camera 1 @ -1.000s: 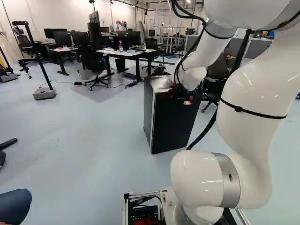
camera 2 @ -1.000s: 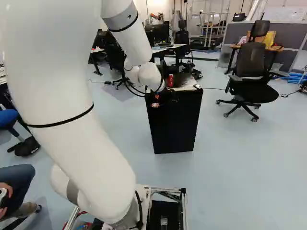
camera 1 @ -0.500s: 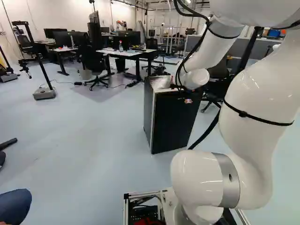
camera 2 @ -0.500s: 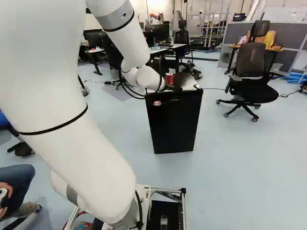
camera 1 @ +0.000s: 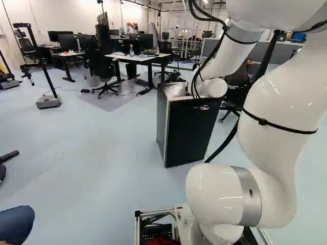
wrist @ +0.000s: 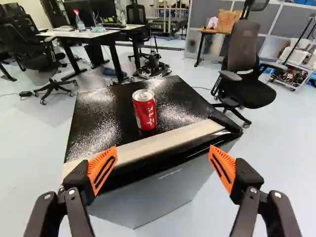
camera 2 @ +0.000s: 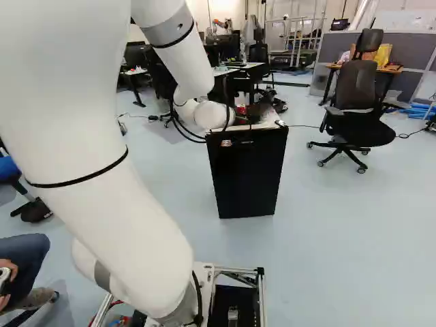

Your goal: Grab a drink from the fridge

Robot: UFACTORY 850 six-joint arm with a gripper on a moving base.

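Note:
Over the top of the black fridge [camera 2: 246, 174], my gripper [camera 2: 251, 117] shows as a small dark shape partly hidden by the white wrist. The left base view shows the fridge [camera 1: 189, 132] closed, its front towards the base. From the wrist view, a red drink can [wrist: 144, 111] stands upright on the fridge's dark top [wrist: 182, 101], behind the pale front strip. The gripper [wrist: 163, 152] is wide open, with orange pads either side of the fridge's front edge and nothing between them. The can is ahead of the fingers, apart from both.
An office chair [camera 2: 357, 105] stands to the right of the fridge. Desks [camera 1: 138, 57] with monitors and more chairs are behind it. A stand with a heavy foot [camera 1: 48, 102] is at the left. A person's leg [camera 2: 27, 262] shows close beside the base.
The gripper has risen from in front of the fridge's upper front to the level of its top, and its tilt has changed. Base, fridge and can have not shifted.

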